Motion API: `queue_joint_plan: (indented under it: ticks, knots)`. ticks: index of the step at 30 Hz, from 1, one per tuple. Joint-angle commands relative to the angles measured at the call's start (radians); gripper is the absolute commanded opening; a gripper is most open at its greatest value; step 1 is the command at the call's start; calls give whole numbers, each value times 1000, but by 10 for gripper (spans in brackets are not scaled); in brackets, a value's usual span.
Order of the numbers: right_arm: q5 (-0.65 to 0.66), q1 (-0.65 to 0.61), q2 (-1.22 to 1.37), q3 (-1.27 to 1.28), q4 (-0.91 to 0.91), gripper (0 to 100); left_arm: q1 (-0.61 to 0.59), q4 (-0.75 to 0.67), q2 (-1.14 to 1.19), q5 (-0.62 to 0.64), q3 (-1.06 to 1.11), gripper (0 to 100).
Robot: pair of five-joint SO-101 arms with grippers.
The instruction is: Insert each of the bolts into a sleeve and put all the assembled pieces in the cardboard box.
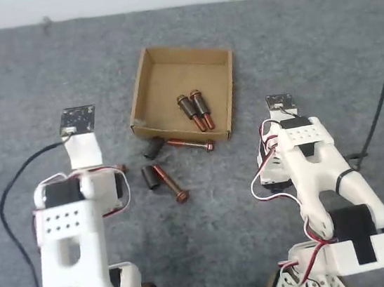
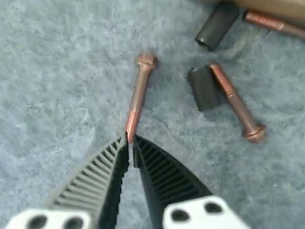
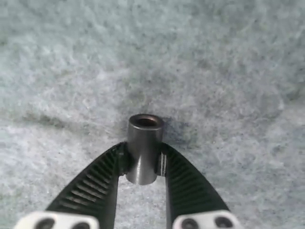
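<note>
My left gripper (image 2: 129, 140) is shut on nothing, above the threaded tip of a copper bolt (image 2: 141, 86), whose head points away over the carpet. My right gripper (image 3: 143, 161) is shut on a dark sleeve (image 3: 144, 145), held upright with its open end showing. On the carpet in front of the cardboard box (image 1: 142, 79) lie two loose sleeves (image 1: 154, 148) (image 1: 151, 177) and two other loose bolts (image 1: 191, 143) (image 1: 171, 182). The same pairs appear in the left wrist view as a sleeve (image 2: 204, 88) beside a bolt (image 2: 236, 102). Two assembled pieces (image 1: 195, 110) lie inside the box.
Grey carpet (image 1: 306, 43) covers the table. A black cable (image 1: 380, 108) runs along the far right and another (image 1: 14, 188) curves at the left. The left arm (image 1: 71, 223) and right arm (image 1: 319, 169) stand on either side of the loose parts.
</note>
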Motion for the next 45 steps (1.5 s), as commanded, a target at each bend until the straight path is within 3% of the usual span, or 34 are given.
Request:
queue_joint_plan:
  ticks: [1, 11, 17, 26, 45]
  knots:
    - [11, 15, -61, -49, -10, 7, 2, -83, 94, -23, -45, 13]
    - [49, 15, -61, -48, -8, 7, 3, -244, 213, -28, -58, 13]
    - [52, 15, -61, -48, -5, 7, 18, -431, 215, -28, 22, 13]
    - [52, 15, -61, -48, -5, 7, 23, -399, 216, -100, 27, 13]
    - [54, 16, -61, -48, -12, 7, 46, -270, 269, -101, -74, 13]
